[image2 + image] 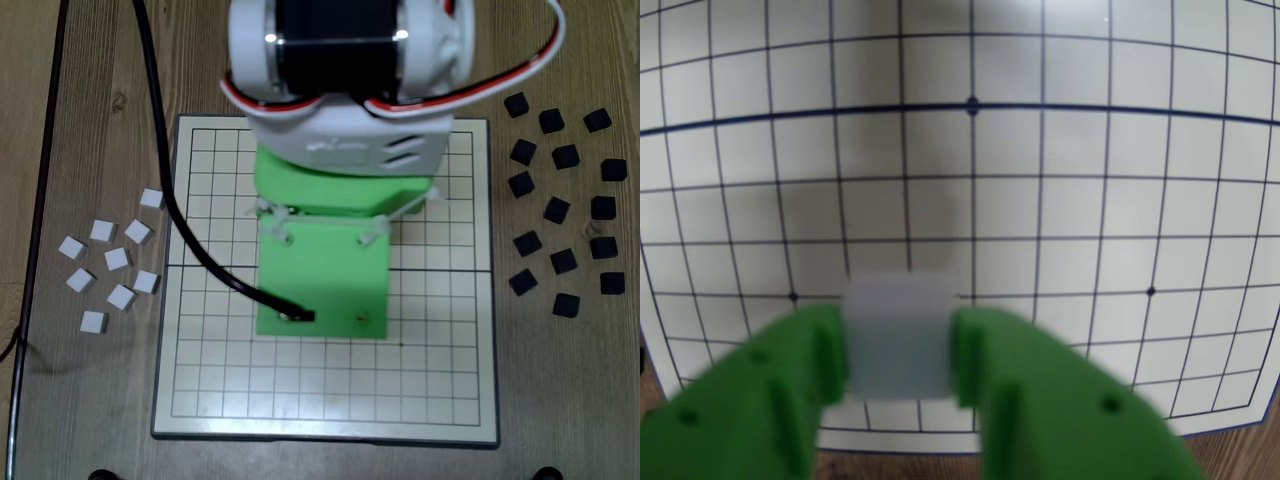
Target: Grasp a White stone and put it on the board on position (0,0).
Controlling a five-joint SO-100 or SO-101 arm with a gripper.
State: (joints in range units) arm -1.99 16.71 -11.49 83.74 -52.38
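Pincer (902, 345) clamps the White stone (898, 335) squarely, probably raised above the board (1090, 150), carrying it toward the middle.

No lettering, numbers, brand marks or labels can be read anywhere in either view. The board (470, 400) carries only its thin dark grid, a thicker middle line and small dots, without coordinates along the rim. The white housing (345, 140) of the arm shows slots but no legible maker's name, and the green claw (902, 345) and the White stone (898, 335) it grips are plain. The wooden table (90, 400) bears no signs.
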